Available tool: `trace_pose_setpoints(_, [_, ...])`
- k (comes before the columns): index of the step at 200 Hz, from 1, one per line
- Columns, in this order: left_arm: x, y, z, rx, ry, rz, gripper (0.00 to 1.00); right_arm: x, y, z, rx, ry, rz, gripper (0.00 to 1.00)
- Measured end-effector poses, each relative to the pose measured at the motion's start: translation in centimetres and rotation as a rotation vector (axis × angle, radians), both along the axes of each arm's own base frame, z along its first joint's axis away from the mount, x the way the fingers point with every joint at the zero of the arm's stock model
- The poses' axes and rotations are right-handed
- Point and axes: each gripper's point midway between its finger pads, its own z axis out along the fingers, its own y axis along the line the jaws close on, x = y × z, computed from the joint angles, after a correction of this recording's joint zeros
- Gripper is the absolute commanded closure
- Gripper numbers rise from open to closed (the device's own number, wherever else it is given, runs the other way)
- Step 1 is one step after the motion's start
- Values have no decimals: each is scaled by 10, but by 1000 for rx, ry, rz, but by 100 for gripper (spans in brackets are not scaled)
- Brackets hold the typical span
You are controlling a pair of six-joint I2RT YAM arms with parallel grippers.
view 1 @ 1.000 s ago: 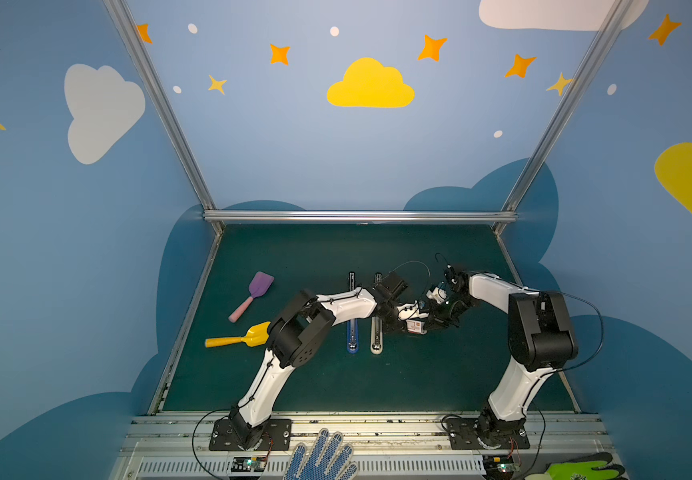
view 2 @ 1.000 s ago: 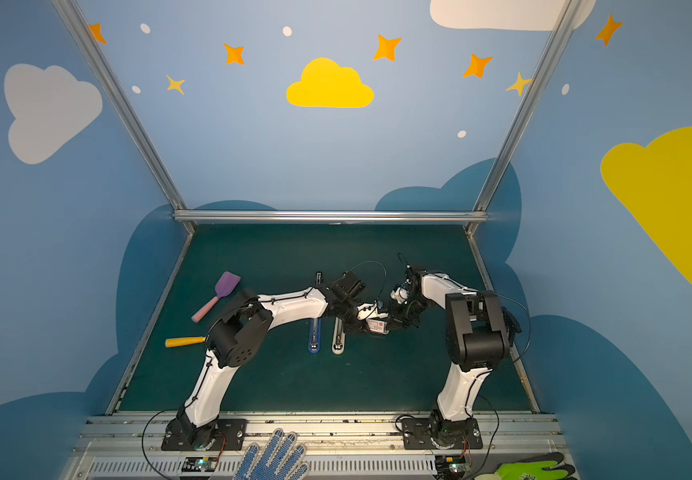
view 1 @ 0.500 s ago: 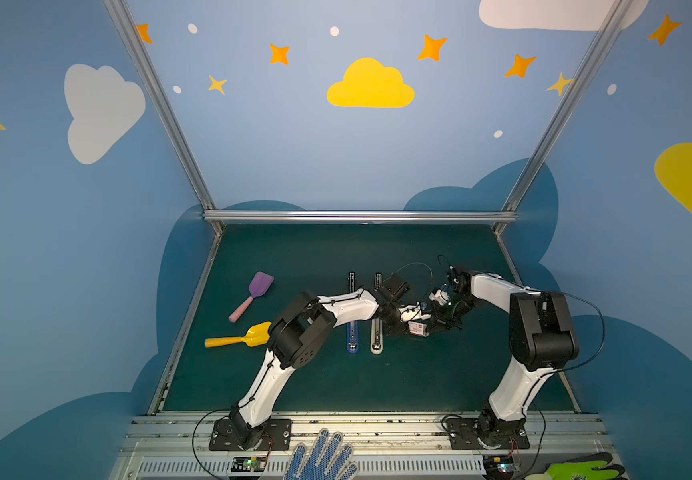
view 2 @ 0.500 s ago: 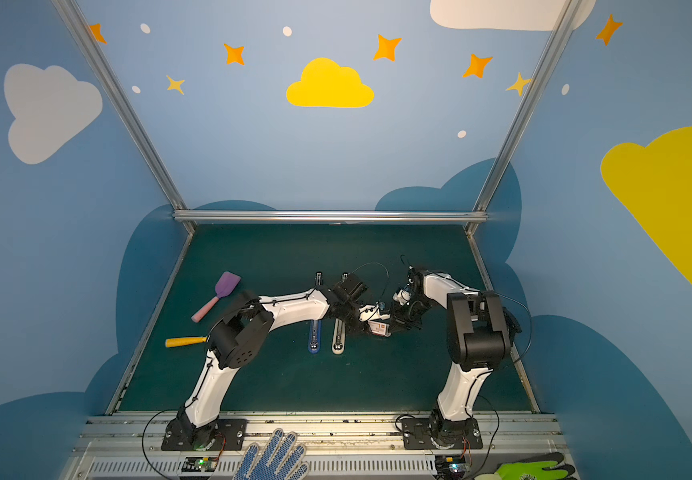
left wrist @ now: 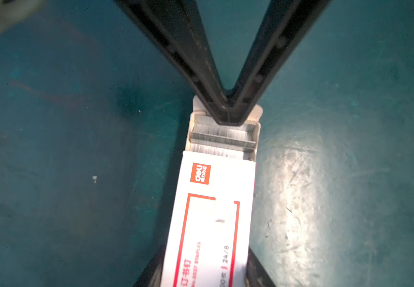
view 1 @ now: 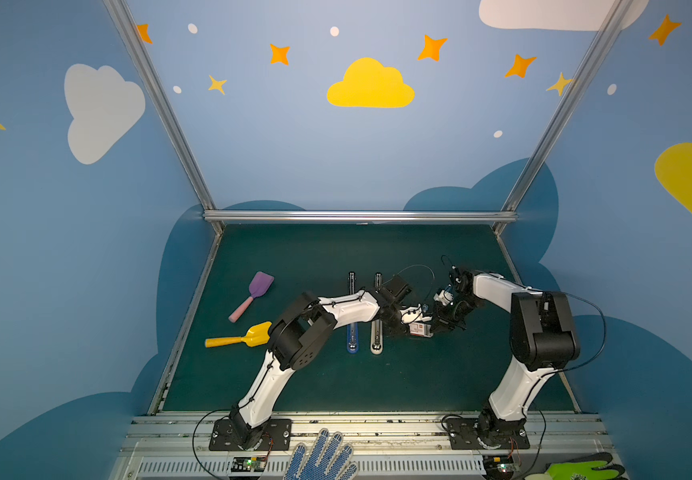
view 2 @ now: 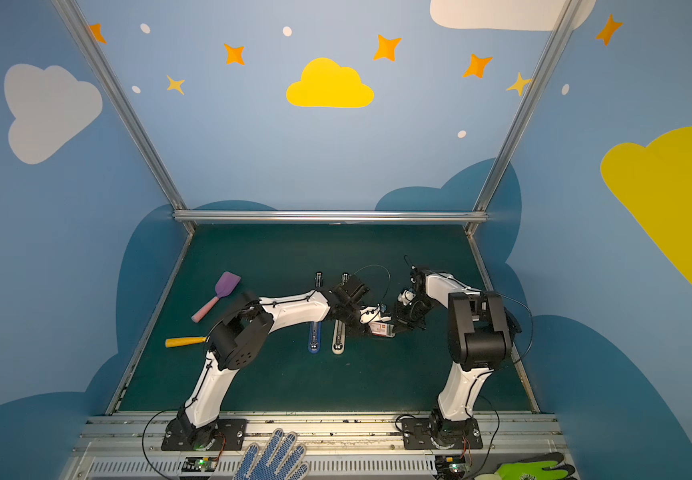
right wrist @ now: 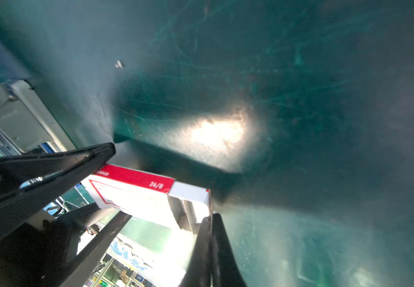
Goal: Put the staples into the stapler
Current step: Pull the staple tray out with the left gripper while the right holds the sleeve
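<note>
While the left gripper (left wrist: pixel 204 258) clamps the staples box (left wrist: pixel 213 218), the right gripper (left wrist: pixel 228 116) pinches its inner tray (left wrist: pixel 257 131) end-on, along the box's long axis.

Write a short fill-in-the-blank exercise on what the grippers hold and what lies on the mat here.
1. The left gripper clamps the white staple box; the right gripper, shut, pinches the end of its inner tray, slid partly out and baring rows of ____.
2. The stapler beside the white stapler is ____.
3. The scoop is ____.
4. The pink-handled spatula has a blade that is ____.
Missing words: staples; blue; yellow; purple.
</note>
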Motion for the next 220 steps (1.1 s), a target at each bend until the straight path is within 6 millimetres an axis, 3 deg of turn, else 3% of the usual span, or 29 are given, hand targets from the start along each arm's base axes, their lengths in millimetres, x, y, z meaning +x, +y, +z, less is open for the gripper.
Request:
trace_pose_setpoints(168, [2, 1, 0, 3, -17, 8, 54, -4, -26, -3, -76, 15, -63, 100])
trace_pose_setpoints(220, [2, 0, 0, 1, -16, 10, 43, -5, -30, -3, -90, 14, -70, 100])
